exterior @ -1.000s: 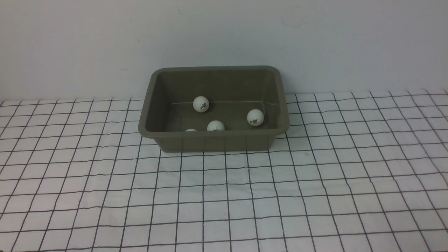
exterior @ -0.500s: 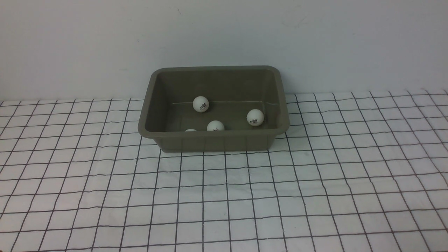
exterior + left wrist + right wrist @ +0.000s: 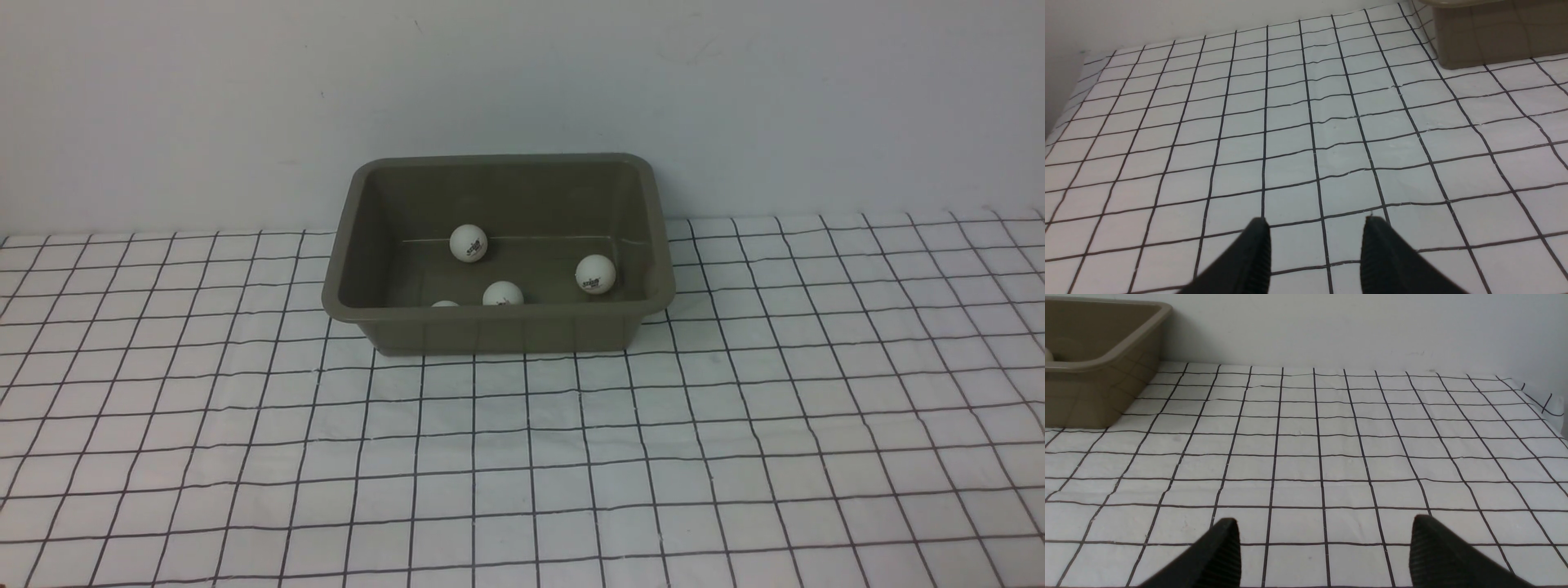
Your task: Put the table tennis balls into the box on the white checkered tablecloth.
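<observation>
Both jaws gape empty; box [image 3: 498, 331] wall hides most of one ball [image 3: 445, 304].

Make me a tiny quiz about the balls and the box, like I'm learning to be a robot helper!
1. How many table tennis balls show inside the box?
2. True or false: a ball lies on the white checkered tablecloth outside the box.
3. The left gripper and right gripper are: A) holding balls B) open and empty C) inside the box

Key:
1. Four; one barely peeks over the near wall.
2. False.
3. B; the jaws of both stand apart above bare cloth.
</observation>
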Available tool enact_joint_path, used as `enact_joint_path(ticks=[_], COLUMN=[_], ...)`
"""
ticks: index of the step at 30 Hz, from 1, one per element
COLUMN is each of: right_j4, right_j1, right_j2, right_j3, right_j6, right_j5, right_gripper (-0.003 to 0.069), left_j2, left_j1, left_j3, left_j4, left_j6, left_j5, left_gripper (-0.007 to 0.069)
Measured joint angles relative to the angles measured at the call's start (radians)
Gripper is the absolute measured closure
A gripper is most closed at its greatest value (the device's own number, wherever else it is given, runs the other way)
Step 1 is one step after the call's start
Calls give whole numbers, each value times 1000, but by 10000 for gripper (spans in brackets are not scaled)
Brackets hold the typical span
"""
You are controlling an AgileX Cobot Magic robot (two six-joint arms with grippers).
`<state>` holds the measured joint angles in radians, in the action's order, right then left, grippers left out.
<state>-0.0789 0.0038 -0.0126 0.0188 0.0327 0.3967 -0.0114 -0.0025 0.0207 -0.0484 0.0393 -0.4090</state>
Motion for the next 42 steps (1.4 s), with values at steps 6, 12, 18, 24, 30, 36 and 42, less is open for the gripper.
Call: enact_joint_path(ticks=[6, 12, 18, 24, 30, 36, 42], right_j4=[0, 0, 1, 1, 1, 1, 1], right_j1=[0, 0, 0, 0, 0, 0, 0], right_j2=[0, 0, 0, 0, 0, 0, 0], right_j3=[0, 0, 0, 0, 0, 0, 0], right_j6=[0, 1, 31, 42, 45, 45, 45], right_j5=[0, 0, 0, 0, 0, 0, 0], right_gripper=[156, 156, 156, 156, 156, 156, 156], left_j2=[0, 0, 0, 0, 0, 0, 0], left_j1=[0, 0, 0, 0, 0, 0, 0], left_j3=[0, 0, 0, 0, 0, 0, 0], left_j4=[0, 0, 0, 0, 0, 0, 0], left_j6=[0, 0, 0, 0, 0, 0, 0], left_j5=[0, 0, 0, 0, 0, 0, 0], left_gripper=[346, 346, 346, 346, 346, 346, 346])
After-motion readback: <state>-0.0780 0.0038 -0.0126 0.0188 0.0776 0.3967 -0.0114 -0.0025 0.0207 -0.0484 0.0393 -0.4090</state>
